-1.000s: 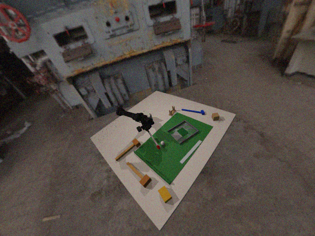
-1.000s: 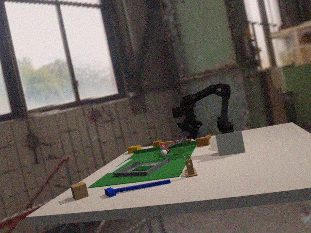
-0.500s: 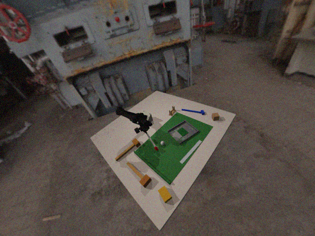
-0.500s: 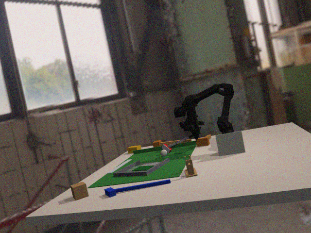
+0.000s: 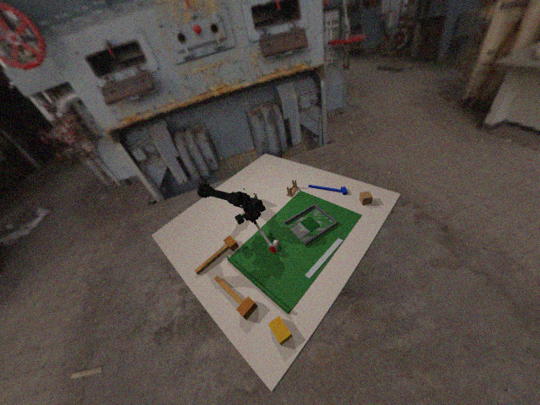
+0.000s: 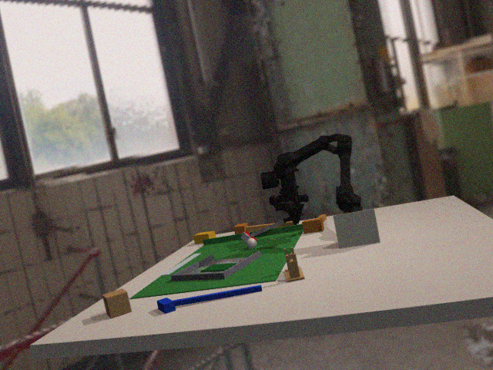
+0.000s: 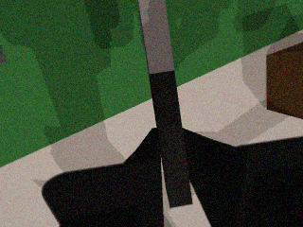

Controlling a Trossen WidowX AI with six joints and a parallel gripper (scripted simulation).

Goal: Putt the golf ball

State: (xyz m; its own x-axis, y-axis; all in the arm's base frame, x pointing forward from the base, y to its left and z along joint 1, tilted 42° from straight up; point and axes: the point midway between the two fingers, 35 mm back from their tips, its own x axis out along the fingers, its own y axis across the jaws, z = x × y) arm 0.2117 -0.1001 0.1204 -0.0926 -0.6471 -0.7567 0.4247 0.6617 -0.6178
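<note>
My gripper (image 5: pixel 254 221) (image 6: pixel 295 221) (image 7: pixel 164 130) is shut on the dark grip of the red putter (image 5: pixel 263 234) (image 6: pixel 266 230) (image 7: pixel 158 47). The grey shaft slants down to its red head over the green mat (image 5: pixel 288 278) (image 6: pixel 159 285) (image 7: pixel 125 101). The white golf ball (image 5: pixel 275 243) (image 6: pixel 251 243) is on the mat right beside the head; whether they touch is unclear. The raised green (image 5: pixel 311 224) (image 6: pixel 219 267) lies inside a low grey frame (image 5: pixel 325 231) (image 6: pixel 197 275), with a light grey ramp surface (image 5: pixel 299 230) on its ball side. The ball is outside the frame.
Two wooden mallets (image 5: pixel 246 307) (image 5: pixel 229 243) and a yellow block (image 5: pixel 279 330) (image 6: pixel 204 237) lie off the mat. A blue mallet (image 5: pixel 326 189) (image 6: pixel 215 295), a tan block (image 5: pixel 365 197) (image 6: pixel 116 303) and a small wooden figure (image 5: pixel 292 189) (image 6: pixel 292 267) are beyond its far edge. A grey panel (image 6: pixel 357 228) stands near the arm.
</note>
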